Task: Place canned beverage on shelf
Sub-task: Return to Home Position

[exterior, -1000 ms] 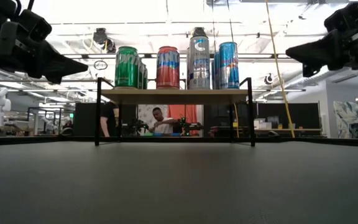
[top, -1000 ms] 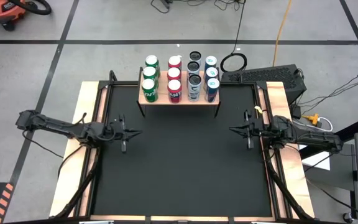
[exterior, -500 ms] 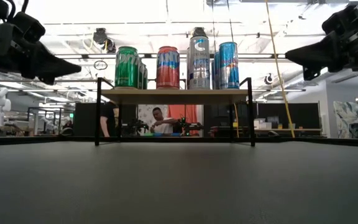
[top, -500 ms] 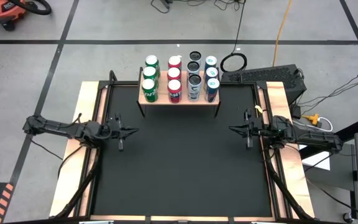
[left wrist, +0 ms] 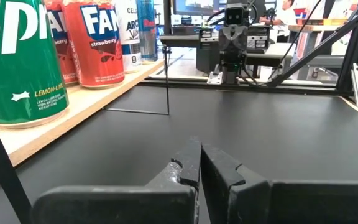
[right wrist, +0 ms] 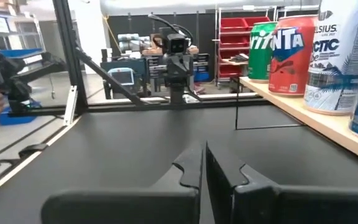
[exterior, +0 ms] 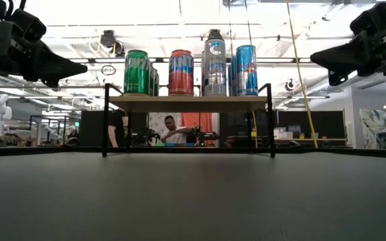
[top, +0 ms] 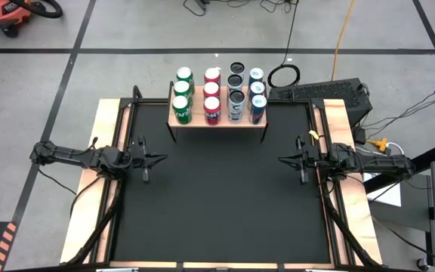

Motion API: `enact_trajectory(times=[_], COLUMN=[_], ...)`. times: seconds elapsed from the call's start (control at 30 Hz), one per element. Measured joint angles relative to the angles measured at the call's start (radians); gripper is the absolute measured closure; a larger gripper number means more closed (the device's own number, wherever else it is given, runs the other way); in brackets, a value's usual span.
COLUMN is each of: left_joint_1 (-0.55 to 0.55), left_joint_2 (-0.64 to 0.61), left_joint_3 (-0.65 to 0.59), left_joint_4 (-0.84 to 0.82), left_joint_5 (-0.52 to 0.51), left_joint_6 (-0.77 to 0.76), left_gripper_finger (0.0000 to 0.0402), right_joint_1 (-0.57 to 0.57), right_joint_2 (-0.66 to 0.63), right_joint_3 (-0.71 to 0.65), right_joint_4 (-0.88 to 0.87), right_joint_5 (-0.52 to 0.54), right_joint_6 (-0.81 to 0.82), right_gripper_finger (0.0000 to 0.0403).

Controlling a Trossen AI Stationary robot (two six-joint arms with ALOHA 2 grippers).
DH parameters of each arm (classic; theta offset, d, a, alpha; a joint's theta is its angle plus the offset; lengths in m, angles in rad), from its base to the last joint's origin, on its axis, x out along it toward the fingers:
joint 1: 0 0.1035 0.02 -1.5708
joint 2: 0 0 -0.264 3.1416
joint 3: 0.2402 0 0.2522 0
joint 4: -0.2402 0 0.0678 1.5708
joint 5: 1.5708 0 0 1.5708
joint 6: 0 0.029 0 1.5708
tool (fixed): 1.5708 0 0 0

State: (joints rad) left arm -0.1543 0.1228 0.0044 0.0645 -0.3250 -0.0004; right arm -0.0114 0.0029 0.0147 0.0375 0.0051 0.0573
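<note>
Twelve cans are lined up in four colour rows on the shelf, set at the far edge of the counter. The left end effector and right end effector are poised over opposite sides, fingers pressed together, nothing gripped.

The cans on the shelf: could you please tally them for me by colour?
green cans: 3
red cans: 3
silver cans: 3
blue cans: 3
Total: 12 cans, all standing on the shelf.
</note>
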Motion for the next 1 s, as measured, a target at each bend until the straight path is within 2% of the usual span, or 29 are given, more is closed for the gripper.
enact_trajectory(times=[0.57, 0.77, 1.0], left_joint_1=[0.0, 0.0, 0.0], left_joint_2=[0.0, 0.0, -0.034], left_joint_3=[0.0, 0.0, 0.0], left_joint_4=[-0.002, -0.008, -0.009], left_joint_5=[-0.009, 0.054, 0.058], left_joint_6=[0.034, -0.001, 0.018], left_gripper_finger=[0.0387, 0.0398, 0.0401], right_joint_1=[0.0, 0.0, 0.0], right_joint_2=[0.0, 0.0, 0.0], right_joint_3=[0.0, 0.0, 0.0], right_joint_4=[-0.01, -0.007, -0.006], right_joint_5=[0.018, 0.019, 0.019], right_joint_6=[-0.009, -0.009, -0.009], right_gripper_finger=[0.0403, 0.0403, 0.0403])
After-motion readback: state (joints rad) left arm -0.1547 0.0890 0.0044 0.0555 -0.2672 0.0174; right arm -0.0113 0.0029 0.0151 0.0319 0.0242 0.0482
